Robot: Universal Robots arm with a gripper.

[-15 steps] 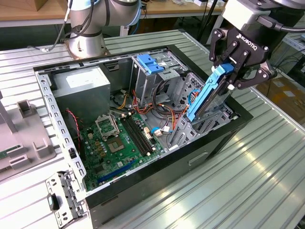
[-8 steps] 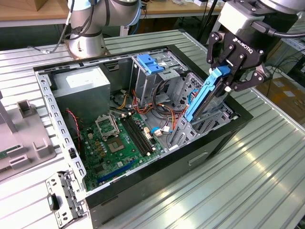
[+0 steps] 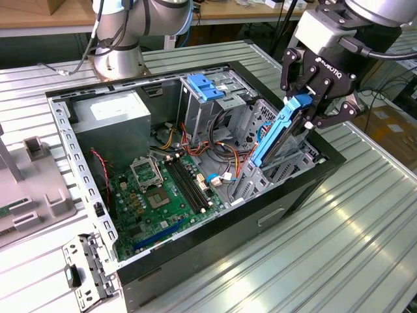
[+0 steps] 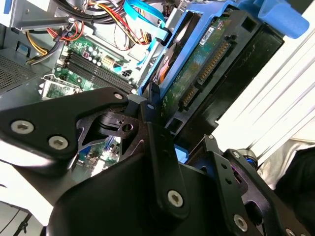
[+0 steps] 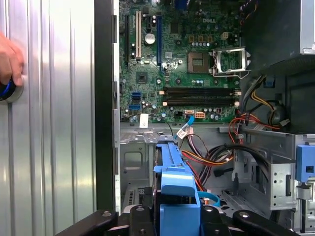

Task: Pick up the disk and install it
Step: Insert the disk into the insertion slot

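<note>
The gripper [image 3: 311, 107] is clamped on the upper end of the disk [image 3: 277, 140]. The disk stands tilted, with its lower end inside the open computer case [image 3: 260, 215].

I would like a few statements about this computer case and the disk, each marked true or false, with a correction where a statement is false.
1. The hand grips the disk at its upper end. True.
2. The disk lies flat on the motherboard. False: it stands steeply tilted at the end of the case on the exterior view's right, with its lower end down inside the case.
3. The computer case is open, with its inside exposed. True.
4. The power supply rests outside the case. False: it sits inside the case, in a corner on the exterior view's left.
</note>
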